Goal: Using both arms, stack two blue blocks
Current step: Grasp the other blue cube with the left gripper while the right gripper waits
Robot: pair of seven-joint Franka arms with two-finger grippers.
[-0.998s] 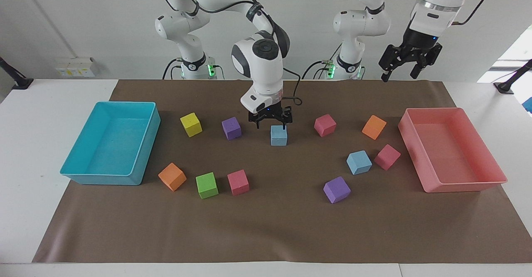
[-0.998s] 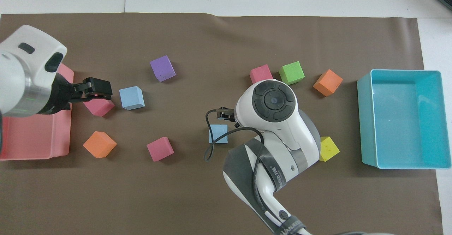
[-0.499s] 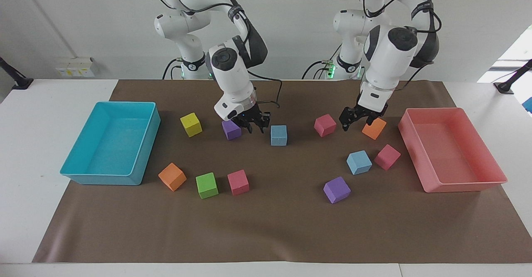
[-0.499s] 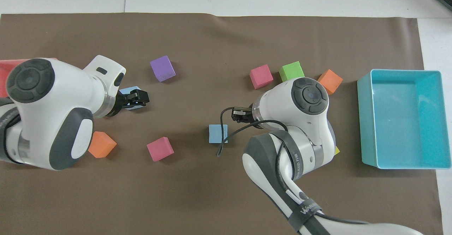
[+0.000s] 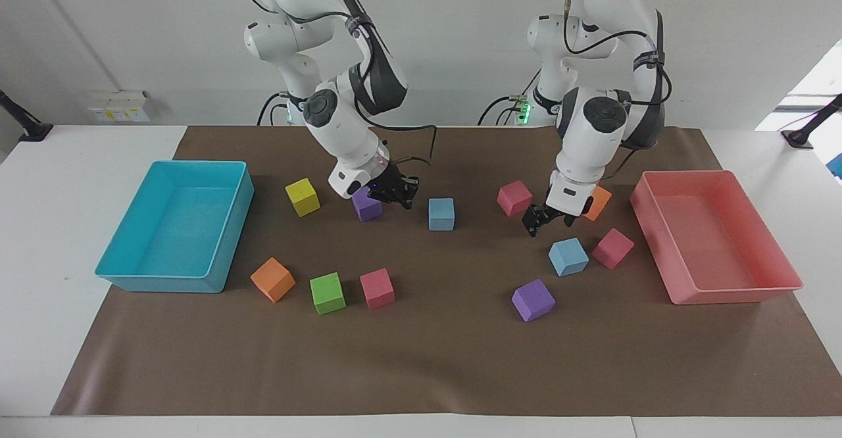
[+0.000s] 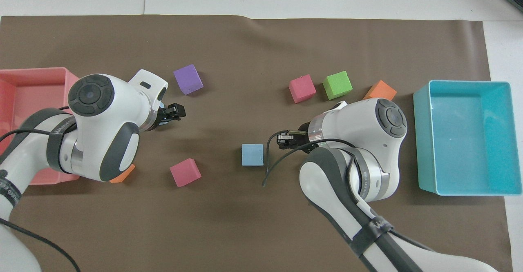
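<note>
Right arm bent low over the middle of the worktop [image 5: 421, 372], wrist tilted toward the left arm's end. Right gripper [image 5: 396, 196] just above the mat beside a purple cube [image 5: 366, 205], fingertips pressed together, nothing between them. One blue block [image 5: 441, 214] sits on the mat next to that gripper, apart from it.

Left arm folded down, forearm near vertical. Left gripper [image 5: 534, 222] hangs over bare mat with its fingers spread wide and empty, between a pink cube [image 5: 514, 198] and the second blue block [image 5: 568, 256]. That block rests on the mat toward the left arm's end, farther from the robots than the first, just beside another pink cube [image 5: 613, 248]. In the overhead view the left wrist covers nearly all of it.

Against one second ago: the right gripper was already near the first blue block with its fingers apart; it has since turned, come down a little and closed empty. The left gripper was raised high near the pink tray [image 5: 763, 288]; it has come down to just above the mat. Neither blue block has shifted.
</note>
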